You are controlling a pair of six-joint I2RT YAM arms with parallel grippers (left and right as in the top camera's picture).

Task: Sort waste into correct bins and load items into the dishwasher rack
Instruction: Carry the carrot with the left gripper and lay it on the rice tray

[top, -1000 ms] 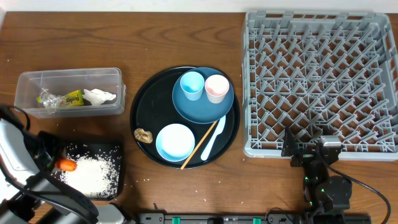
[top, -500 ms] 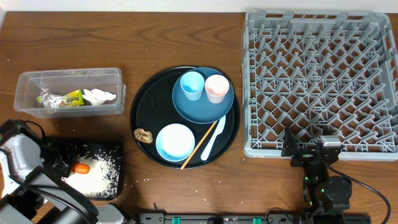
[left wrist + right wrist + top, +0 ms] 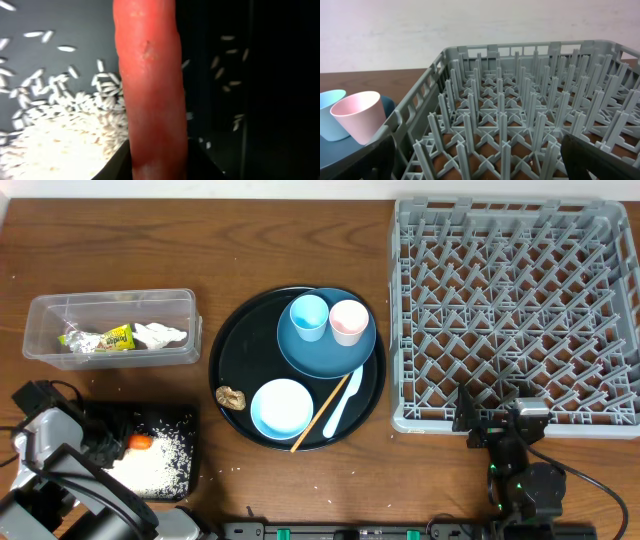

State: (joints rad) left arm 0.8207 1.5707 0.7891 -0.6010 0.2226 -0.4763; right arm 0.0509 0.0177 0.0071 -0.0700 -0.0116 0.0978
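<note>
My left gripper (image 3: 128, 444) is shut on the orange carrot (image 3: 140, 443), which hangs just over the shallow black tray (image 3: 178, 420). In the left wrist view the carrot (image 3: 150, 85) fills the middle, clamped between the black fingers (image 3: 120, 167), with white rice (image 3: 60, 135) below it. My right gripper (image 3: 497, 420) stands open at the front edge of the grey dishwasher rack (image 3: 515, 310), nothing between its fingers (image 3: 600, 160). The dark blue plate (image 3: 300, 355) carries the blue cup (image 3: 308, 316) and pink cup (image 3: 348, 321).
The clear box (image 3: 40, 315) holds a wrapper (image 3: 117, 337), tissue (image 3: 160, 334) and foil (image 3: 75, 338). On the round black tray (image 3: 225, 350) lie a brown lump (image 3: 232, 397), light blue bowl (image 3: 282, 407), white knife (image 3: 343, 402) and chopstick (image 3: 318, 416).
My left gripper has carried the carrot rightward, from the black tray's left edge to over the rice. The right arm has not moved.
</note>
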